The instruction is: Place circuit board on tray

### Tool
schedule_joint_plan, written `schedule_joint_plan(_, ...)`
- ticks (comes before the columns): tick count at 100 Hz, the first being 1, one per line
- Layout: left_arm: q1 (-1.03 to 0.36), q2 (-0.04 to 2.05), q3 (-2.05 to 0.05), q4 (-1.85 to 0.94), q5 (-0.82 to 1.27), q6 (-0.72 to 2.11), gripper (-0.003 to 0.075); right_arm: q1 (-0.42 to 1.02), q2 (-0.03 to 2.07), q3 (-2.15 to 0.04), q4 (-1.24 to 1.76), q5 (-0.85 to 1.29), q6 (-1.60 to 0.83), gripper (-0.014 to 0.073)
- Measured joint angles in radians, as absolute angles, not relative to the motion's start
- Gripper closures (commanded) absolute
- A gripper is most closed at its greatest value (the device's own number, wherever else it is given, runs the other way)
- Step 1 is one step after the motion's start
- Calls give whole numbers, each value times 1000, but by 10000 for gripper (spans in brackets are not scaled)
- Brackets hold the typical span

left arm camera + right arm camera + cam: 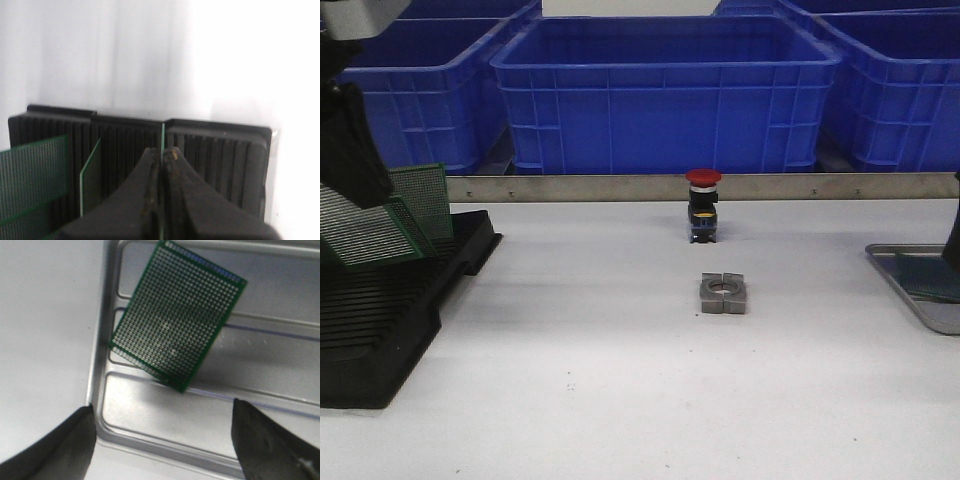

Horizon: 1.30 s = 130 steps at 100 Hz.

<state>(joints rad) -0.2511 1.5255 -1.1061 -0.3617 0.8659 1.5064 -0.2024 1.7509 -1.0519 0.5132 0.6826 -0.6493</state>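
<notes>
My left gripper [162,151] is shut on the top edge of a green circuit board [163,134], seen edge-on over the black slotted rack [215,155]. In the front view the left gripper [370,190] is at the far left above this tilted board [360,238]. I cannot tell whether the board is clear of its slot. The grey metal tray [905,280] lies at the far right. My right gripper [162,407] hangs open and empty above the tray's [150,440] near corner. Another green circuit board [177,315] lies flat on the ribbed floor, apart from the fingers.
More boards [35,175] stand in the rack [390,310], some showing in the front view [425,195]. A red push button [703,205] and a grey split metal block [723,293] sit mid-table. Blue crates [665,90] stand behind a metal rail [800,187].
</notes>
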Motion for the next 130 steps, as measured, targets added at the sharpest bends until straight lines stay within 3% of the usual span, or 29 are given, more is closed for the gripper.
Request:
schedule_joint_plan(30, -377, 1523, -1106, -585, 858, 1506, 741, -92, 1645, -1052, 730, 710, -996, 24)
schedule_joint_plan(69, -400, 1523, -1106, -900, 849, 1553, 740, 185, 1606, -1052, 816, 850, -1271, 24)
schedule_joint_plan(119, -400, 1523, -1106, -937, 883, 1567, 741, 454, 1617, -1052, 1023, 718, -1602, 27)
schedule_joint_plan(130, -400, 1523, -1106, -937, 884, 1570, 741, 482, 1629, -1052, 1086, 690, -1617, 101)
